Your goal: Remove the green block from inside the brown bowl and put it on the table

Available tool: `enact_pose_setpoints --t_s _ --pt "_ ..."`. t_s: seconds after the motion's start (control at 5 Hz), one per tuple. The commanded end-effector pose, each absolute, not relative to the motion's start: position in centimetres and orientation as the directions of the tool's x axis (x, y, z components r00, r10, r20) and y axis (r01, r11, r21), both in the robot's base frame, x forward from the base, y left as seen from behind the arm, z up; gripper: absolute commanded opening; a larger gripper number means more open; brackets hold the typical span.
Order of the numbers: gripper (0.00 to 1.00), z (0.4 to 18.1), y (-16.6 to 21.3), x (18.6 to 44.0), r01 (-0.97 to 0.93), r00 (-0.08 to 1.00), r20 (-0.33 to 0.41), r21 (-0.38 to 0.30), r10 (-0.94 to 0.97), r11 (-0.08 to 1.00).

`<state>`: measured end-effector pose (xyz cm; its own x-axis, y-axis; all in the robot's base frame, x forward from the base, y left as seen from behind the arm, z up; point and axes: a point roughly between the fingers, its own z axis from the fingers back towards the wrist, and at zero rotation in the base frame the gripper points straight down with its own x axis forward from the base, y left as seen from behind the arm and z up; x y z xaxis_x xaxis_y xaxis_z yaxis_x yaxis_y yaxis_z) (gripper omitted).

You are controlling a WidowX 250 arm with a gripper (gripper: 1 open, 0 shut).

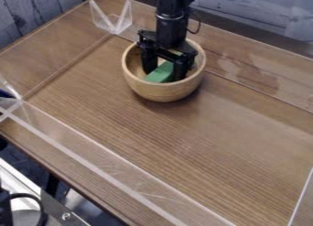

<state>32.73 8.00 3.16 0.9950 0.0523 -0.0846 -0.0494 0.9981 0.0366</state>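
The brown bowl (163,83) stands on the table (184,147) toward the back, left of centre. Inside it lies the green block (160,73), bright green and partly covered by the fingers. My black gripper (166,65) reaches straight down into the bowl from above. Its jaws stand open, one finger on each side of the block. Whether the fingers touch the block I cannot tell.
Low clear plastic walls (49,129) edge the tabletop on the left and front. A dark cable and metal frame (31,207) sit below the near left corner. The wood surface stretches wide in front and to the right of the bowl.
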Motion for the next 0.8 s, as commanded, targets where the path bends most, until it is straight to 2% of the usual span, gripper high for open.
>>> enact_pose_setpoints --t_s 0.0,0.2,0.6 --pt "0.00 5.3 8.7 34.1 -0.065 0.998 -0.004 0.042 0.065 0.997" --pt "0.00 6.3 8.8 34.1 -0.067 0.998 0.007 0.029 0.066 0.997" --pt "0.00 10.5 9.5 34.2 -0.078 0.994 0.070 -0.011 0.079 0.997"
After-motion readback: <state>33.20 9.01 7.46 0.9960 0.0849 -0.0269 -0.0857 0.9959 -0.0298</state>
